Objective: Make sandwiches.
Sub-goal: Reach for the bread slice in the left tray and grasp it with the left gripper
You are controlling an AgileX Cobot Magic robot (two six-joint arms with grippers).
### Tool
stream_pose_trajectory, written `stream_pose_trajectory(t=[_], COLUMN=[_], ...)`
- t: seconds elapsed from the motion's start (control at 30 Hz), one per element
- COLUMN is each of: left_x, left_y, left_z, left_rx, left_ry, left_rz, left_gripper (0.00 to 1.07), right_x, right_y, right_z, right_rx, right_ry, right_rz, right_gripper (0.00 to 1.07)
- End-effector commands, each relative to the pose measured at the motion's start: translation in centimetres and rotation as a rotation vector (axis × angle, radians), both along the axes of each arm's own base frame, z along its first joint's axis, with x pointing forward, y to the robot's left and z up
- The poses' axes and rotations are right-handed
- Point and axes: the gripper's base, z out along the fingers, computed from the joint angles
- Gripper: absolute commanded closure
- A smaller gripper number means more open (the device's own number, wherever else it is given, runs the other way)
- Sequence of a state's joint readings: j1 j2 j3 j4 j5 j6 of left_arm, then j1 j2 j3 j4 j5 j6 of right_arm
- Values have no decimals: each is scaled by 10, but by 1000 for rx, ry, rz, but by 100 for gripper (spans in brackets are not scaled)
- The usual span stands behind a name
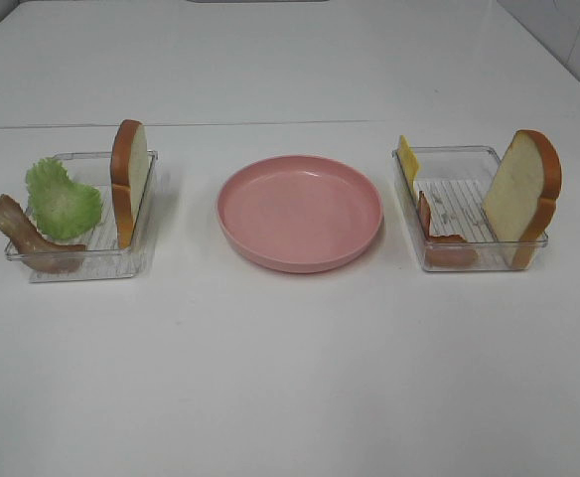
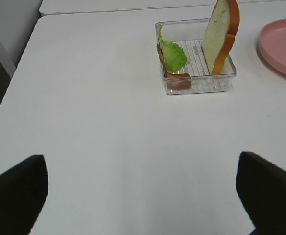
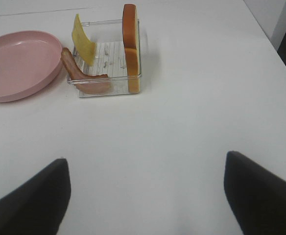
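Note:
No assembled sandwich shows; the parts lie apart in two clear trays. The left tray (image 1: 32,253) holds ruffled green lettuce (image 1: 64,199), a brown bacon strip (image 1: 27,237) and an upright bread slice (image 1: 128,179). The right tray (image 1: 469,260) holds yellow cheese (image 1: 407,159), bacon (image 1: 439,238) and a leaning bread slice (image 1: 523,194). My left gripper (image 2: 142,169) is open and empty, well short of its tray (image 2: 202,85). My right gripper (image 3: 145,164) is open and empty, well short of its tray (image 3: 104,93). Neither gripper shows in the exterior view.
A round pink plate (image 1: 300,211) with nothing on it sits between the trays on the white table (image 1: 290,378). The table's left edge (image 2: 15,73) shows in the left wrist view and its right edge (image 3: 265,34) in the right wrist view.

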State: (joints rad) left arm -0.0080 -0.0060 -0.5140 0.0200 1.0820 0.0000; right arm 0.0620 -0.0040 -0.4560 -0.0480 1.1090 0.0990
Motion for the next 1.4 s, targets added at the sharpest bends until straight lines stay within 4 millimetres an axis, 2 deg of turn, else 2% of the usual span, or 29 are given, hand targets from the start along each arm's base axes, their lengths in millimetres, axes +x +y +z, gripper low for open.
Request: stream_pose_trajectory(t=[0.03,0.67,0.73,0.83,0.9,0.93,1.0,1.03,1.07,1.1,1.13,1.17,1.2,1.23,1.27,1.3,1.33,1.37,1.4], left_x=[-2,0,10,14,32,32,67,67,76,100,100,111,139,139,153,153,181,197,197], left_y=[0,0,0,-1,-1,-1,-2,-2,-2,-2,-2,-2,-3,-3,-3,-3,-3,-3,-3], left_z=[0,1,6,10,25,25,53,53,58,72,72,77,89,89,94,94,100,102,102], left_rx=[3,2,-3,-3,-7,-7,-11,-11,-11,-15,-15,-20,-32,-32,-31,-31,-24,-20,-20], left_ry=[-19,-11,79,115,239,239,426,426,464,543,543,566,591,591,603,603,623,641,641], left_rz=[-3,-3,-7,-7,-9,-9,-4,-4,-4,2,2,7,19,19,19,19,13,9,9], left_gripper=[4,4,4,4,4,4,4,4,4,4,4,4,4,4,4,4,4,4,4], right_x=[-4,-4,-4,-4,-4,-4,-4,-4,-4,-4,-4,-4,-4,-4,-4,-4,-4,-4,-4], right_y=[-1,-1,-1,-1,-1,-1,-1,-1,-1,-1,-1,-1,-1,-1,-1,-1,-1,-1,-1], right_z=[0,0,0,0,0,0,0,0,0,0,0,0,0,0,0,0,0,0,0], right_rx=[1,1,1,1,1,1,1,1,1,1,1,1,1,1,1,1,1,1,1], right_ry=[-40,-40,-40,-40,-40,-40,-40,-40,-40,-40,-40,-40,-40,-40,-40,-40,-40,-40,-40], right_rz=[-3,-3,-3,-3,-3,-3,-3,-3,-3,-3,-3,-3,-3,-3,-3,-3,-3,-3,-3], right_gripper=[28,28,28,28,28,28,28,28,28,28,28,28,28,28,28,28,28,28,28])
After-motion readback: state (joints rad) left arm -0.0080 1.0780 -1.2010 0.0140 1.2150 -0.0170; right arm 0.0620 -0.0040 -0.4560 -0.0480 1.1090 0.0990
